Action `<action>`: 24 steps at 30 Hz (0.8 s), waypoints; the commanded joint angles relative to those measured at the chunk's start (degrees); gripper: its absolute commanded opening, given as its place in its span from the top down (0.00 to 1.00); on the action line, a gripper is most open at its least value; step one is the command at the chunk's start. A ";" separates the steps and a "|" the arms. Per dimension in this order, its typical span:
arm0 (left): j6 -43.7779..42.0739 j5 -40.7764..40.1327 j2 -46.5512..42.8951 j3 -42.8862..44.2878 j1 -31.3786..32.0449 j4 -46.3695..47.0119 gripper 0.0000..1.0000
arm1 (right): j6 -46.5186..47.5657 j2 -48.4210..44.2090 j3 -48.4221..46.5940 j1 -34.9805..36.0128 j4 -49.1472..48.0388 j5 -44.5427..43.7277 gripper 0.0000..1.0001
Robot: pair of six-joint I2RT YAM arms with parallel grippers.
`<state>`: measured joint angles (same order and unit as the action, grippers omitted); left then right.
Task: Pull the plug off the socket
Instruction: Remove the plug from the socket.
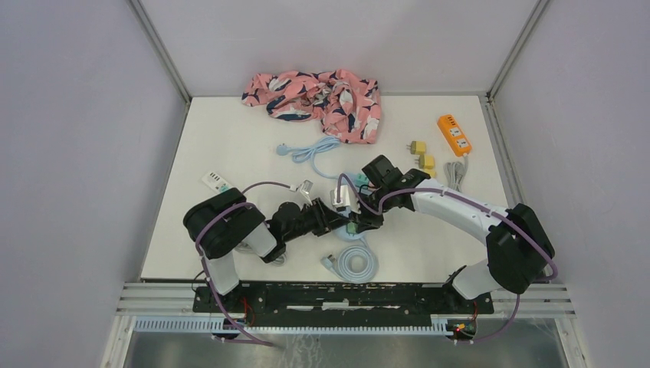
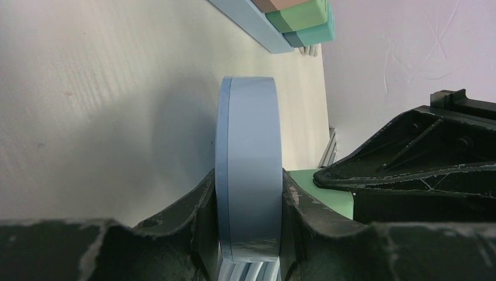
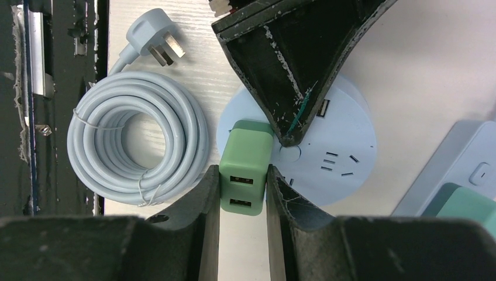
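Found green two-port USB plug [image 3: 245,175] seated on left part of round pale-blue socket [image 3: 342,146], lower centre of right-wrist frame. Saw right gripper [image 3: 243,171] clamped on plug, one finger pressed against each side. Saw left gripper [image 2: 250,178] clamped across socket's rim, with disc standing edge-on at centre of left-wrist frame and green plug showing just right of it. Noted one of its black fingers lying over socket face from top of right-wrist frame. Logged coiled grey cable [image 3: 137,146] with three-pin end just in front of socket, on white table [image 1: 230,138]. Located both grippers meeting at centre of top frame. Recorded floral cloth [image 1: 318,96] at upper centre, with orange power strip [image 1: 454,134] and yellow adapters [image 1: 421,155] at upper right, well apart from socket.
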<state>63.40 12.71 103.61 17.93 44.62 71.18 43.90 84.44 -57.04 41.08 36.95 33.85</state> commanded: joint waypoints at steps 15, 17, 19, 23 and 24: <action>-1.56 -0.93 -0.82 0.33 -0.06 5.39 0.97 | 5.78 -0.62 -1.86 0.13 5.52 10.34 1.00; -1.66 -1.06 -1.07 0.17 -0.11 5.38 0.97 | 8.65 -0.48 -2.47 1.10 8.67 14.36 1.00; -1.83 -1.11 -1.29 0.01 -0.08 5.38 0.97 | 8.00 -0.36 -2.87 1.21 8.60 14.46 1.00; -1.89 -1.14 -1.26 0.00 -0.09 5.44 0.97 | 0.95 -0.04 -2.70 0.84 2.00 4.27 1.00; -1.92 -1.14 -1.23 0.00 -0.08 5.53 0.97 | -0.27 0.00 -2.50 0.47 0.87 2.24 1.00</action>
<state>63.37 13.15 103.61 17.45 44.97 72.29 46.98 84.47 -57.43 40.34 39.00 35.59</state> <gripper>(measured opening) 0.417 0.321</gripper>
